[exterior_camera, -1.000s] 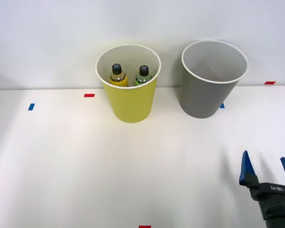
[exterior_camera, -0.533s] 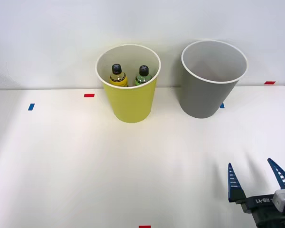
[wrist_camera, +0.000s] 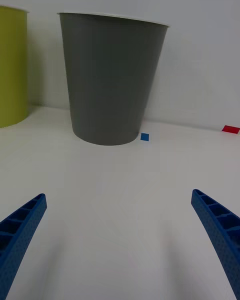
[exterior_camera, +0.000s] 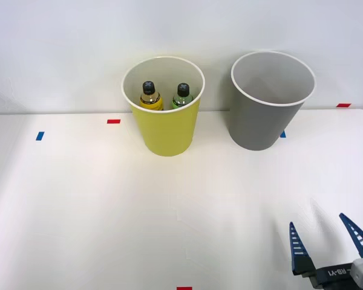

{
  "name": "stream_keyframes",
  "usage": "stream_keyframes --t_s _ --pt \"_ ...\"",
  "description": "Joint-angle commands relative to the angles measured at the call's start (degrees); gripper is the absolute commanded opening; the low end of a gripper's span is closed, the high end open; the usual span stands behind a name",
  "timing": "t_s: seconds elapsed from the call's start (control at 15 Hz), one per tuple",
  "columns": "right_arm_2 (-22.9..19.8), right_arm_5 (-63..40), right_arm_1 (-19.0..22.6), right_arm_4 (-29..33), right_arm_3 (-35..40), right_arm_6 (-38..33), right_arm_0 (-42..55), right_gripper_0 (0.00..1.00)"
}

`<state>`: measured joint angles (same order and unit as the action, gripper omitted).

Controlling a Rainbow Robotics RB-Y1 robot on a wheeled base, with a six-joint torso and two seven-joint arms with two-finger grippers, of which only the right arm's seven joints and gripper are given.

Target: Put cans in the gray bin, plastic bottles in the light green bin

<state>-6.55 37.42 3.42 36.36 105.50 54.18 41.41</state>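
The right gripper [exterior_camera: 330, 240] sits at about 5 o'clock in the front view, low over the tabletop [exterior_camera: 109, 205], with its two blue ribbed fingers [exterior_camera: 298, 248] spread wide apart and nothing between them; they touch no object. In the wrist view the same gripper [wrist_camera: 120, 235] shows its fingers [wrist_camera: 20, 230] at the two corners, with bare white surface between them. The gray bin [exterior_camera: 267, 103] stands upright at about 1 o'clock, well apart from the gripper, its pale inside showing no contents from this angle. Just beside it toward 11 o'clock stands the yellow-green bin [exterior_camera: 166, 112], also upright, and inside it the yellow bottle [exterior_camera: 149, 96] and the green bottle [exterior_camera: 181, 96] stand side by side, black caps up. The bins are near each other but not touching. The tabletop is white and meets a plain white wall [exterior_camera: 60, 48] behind the bins. Small tape marks lie on it: a blue tab [exterior_camera: 40, 136] at 9 o'clock, a red tab [exterior_camera: 114, 121] beside the yellow-green bin, and a blue square [wrist_camera: 145, 137] at the gray bin's foot. The gripper's dark body carries white lettering too small to read with certainty.
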Motion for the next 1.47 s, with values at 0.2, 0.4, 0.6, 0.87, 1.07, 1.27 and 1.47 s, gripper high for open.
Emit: stream_keyframes --t_s 0.2,0.4,0.6,0.87,1.07,1.27,1.47 --pt "0.05 2.57 -0.08 -1.73 0.06 -0.04 3.07 1.00" --pt "1.02 2.66 -0.17 -3.13 0.06 -0.04 4.65 1.00" --pt "2.95 2.66 -0.17 -4.28 0.06 -0.74 6.41 1.00" --pt "5.32 2.66 -0.08 -6.47 0.06 -0.91 8.69 1.00" --pt "5.15 3.54 -0.17 -6.65 0.06 -0.56 9.66 1.00" --pt "5.15 3.54 -0.17 -6.65 0.06 -0.56 9.66 1.00" --pt "5.15 3.54 -0.17 -6.65 0.06 -0.56 9.66 1.00"
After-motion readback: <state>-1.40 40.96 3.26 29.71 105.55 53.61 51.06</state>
